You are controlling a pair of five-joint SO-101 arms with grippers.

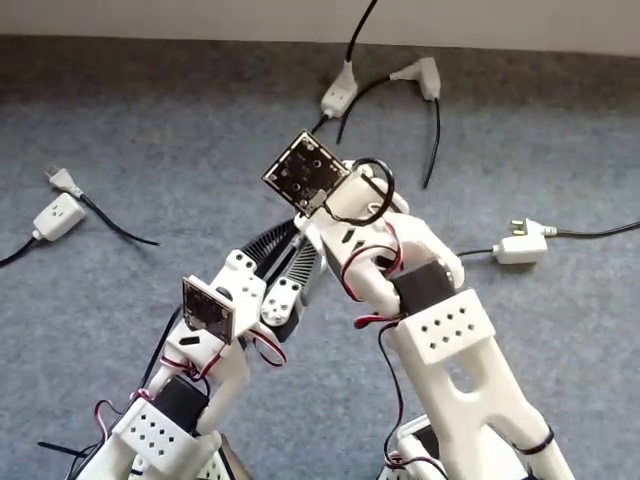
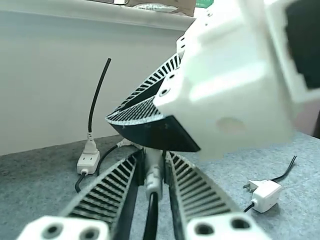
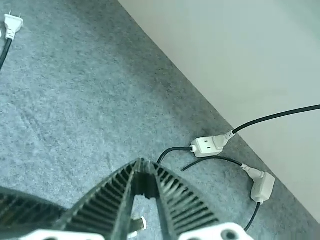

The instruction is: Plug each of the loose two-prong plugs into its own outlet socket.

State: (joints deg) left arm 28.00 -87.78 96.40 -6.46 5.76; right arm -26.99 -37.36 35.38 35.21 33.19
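My left gripper [image 2: 152,159] is shut on a white two-prong plug [image 2: 152,176] whose black cord runs back between the fingers. In the high view it [image 1: 306,258] sits at the centre of the carpet. My right gripper [image 3: 143,167] is shut with nothing in it and crosses just above the left one [image 1: 262,245]. A white outlet socket [image 3: 207,145] lies near the wall with a white plug [image 3: 262,185] beside it. A second socket [image 1: 58,216] and a loose plug [image 1: 63,180] lie at the left. Another loose plug [image 1: 521,245] rests at the right.
Grey carpet [image 1: 180,120] covers the floor up to a pale wall [image 3: 240,60]. Black cords [image 1: 436,130] trail from the sockets and plugs. The two arms overlap at the middle, and the right arm's white body [image 2: 240,75] looms over the left gripper.
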